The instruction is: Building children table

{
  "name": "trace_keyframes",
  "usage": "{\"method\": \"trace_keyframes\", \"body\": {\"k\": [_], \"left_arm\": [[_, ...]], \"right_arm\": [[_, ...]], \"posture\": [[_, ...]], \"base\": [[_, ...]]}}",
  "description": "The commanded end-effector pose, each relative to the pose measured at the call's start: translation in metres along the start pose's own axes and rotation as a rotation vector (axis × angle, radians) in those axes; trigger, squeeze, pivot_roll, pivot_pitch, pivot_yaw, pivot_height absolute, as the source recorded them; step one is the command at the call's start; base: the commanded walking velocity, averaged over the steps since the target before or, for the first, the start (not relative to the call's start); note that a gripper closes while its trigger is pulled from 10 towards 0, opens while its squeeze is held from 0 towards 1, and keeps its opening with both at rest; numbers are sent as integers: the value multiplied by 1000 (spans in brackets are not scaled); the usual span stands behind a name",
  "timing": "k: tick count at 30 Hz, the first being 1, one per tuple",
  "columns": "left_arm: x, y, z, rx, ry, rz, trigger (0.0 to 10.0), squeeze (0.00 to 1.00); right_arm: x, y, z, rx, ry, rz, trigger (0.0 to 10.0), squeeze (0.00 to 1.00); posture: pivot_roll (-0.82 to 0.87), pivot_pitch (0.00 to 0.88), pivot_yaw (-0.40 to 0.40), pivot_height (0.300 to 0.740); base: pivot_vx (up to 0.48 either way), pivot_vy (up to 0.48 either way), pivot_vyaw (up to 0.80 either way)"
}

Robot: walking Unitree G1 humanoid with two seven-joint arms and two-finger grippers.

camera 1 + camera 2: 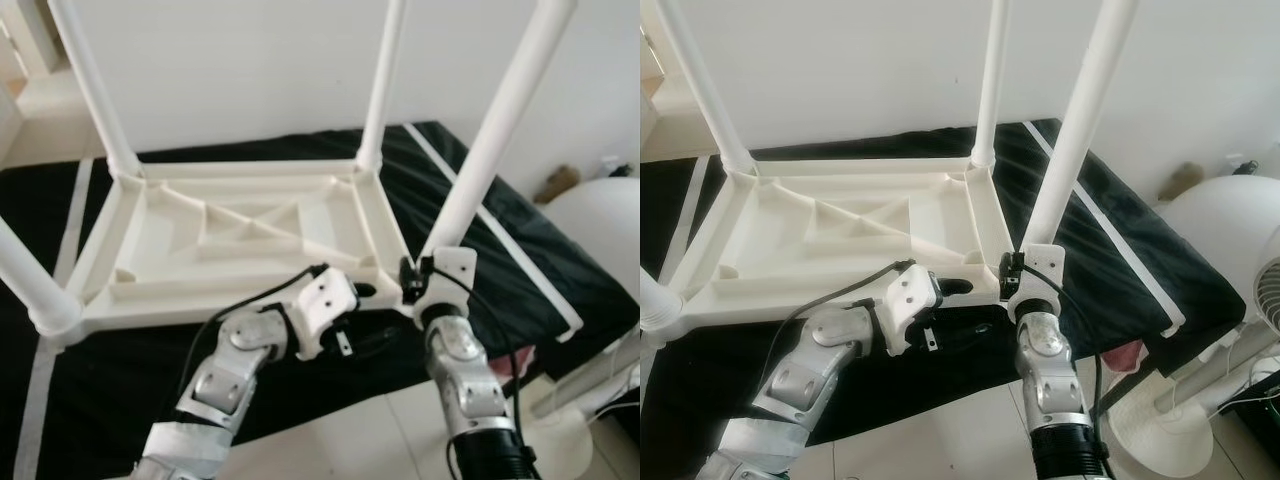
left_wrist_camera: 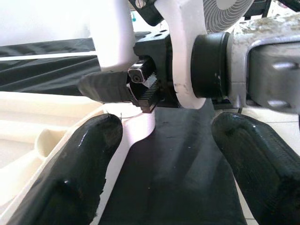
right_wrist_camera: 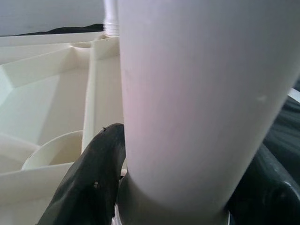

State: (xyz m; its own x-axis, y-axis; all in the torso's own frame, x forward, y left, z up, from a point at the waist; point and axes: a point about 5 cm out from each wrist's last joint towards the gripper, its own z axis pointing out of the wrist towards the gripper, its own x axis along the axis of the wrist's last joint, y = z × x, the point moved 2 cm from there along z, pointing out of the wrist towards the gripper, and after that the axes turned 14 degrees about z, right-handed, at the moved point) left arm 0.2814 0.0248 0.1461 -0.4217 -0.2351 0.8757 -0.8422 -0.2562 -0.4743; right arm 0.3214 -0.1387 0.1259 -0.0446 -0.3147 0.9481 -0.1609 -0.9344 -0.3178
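Pale floor tiles (image 1: 350, 430) are seen nearest the camera, with a black sheet (image 1: 520, 250) edged in white tape spread over a raised table top beyond them.

Two silver arms are seen reaching forward over the near edge of the sheet. The left pincer (image 1: 958, 287) is held low beside the near rim of an upturned white plastic children's table (image 1: 240, 235), close to its near right corner. In the left wrist view its two black fingers (image 2: 70, 178) are spread apart with nothing between them, and black sheet is seen in the gap.

The right pincer (image 1: 418, 285) is placed at that same corner, at the base of the near right leg (image 1: 495, 130). In the right wrist view its black fingers (image 3: 89, 183) are pressed against either side of the thick white leg (image 3: 197, 103) just above the socket, so the leg is gripped.

The table is laid upside down on the sheet, its ribbed underside facing up. Four white tube legs are stood in the corner sockets: the near left leg (image 1: 35, 285), the far left leg (image 1: 95, 85) and the far right leg (image 1: 380, 85) are also seen rising upward.

A white standing fan (image 1: 1210, 260) is seen on the right, partly on the tiles. A plain white wall (image 1: 250, 60) is seen behind everything.
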Motion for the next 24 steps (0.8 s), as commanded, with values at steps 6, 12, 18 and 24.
{"method": "trace_keyframes", "body": {"k": [6,12,18,24], "left_arm": [[-5,-12,1,156,-58,5,10000,0],[-7,-15,-5,184,-65,-14,10000,0],[-7,-15,-4,187,-66,-11,10000,0],[-5,-17,-3,191,-65,-15,10000,0]], "right_arm": [[-9,7,-6,-49,-43,90,10000,0],[-7,8,-8,-78,-32,97,10000,0],[-8,5,-10,-63,-45,83,10000,0],[-3,3,-10,-38,-12,90,10000,1000]], "posture": [[-77,0,-6,740],[-82,15,-3,740],[-83,17,-1,740],[-89,24,6,740]], "base": [[0,0,0],[0,0,0],[0,0,0],[0,0,0]]}}
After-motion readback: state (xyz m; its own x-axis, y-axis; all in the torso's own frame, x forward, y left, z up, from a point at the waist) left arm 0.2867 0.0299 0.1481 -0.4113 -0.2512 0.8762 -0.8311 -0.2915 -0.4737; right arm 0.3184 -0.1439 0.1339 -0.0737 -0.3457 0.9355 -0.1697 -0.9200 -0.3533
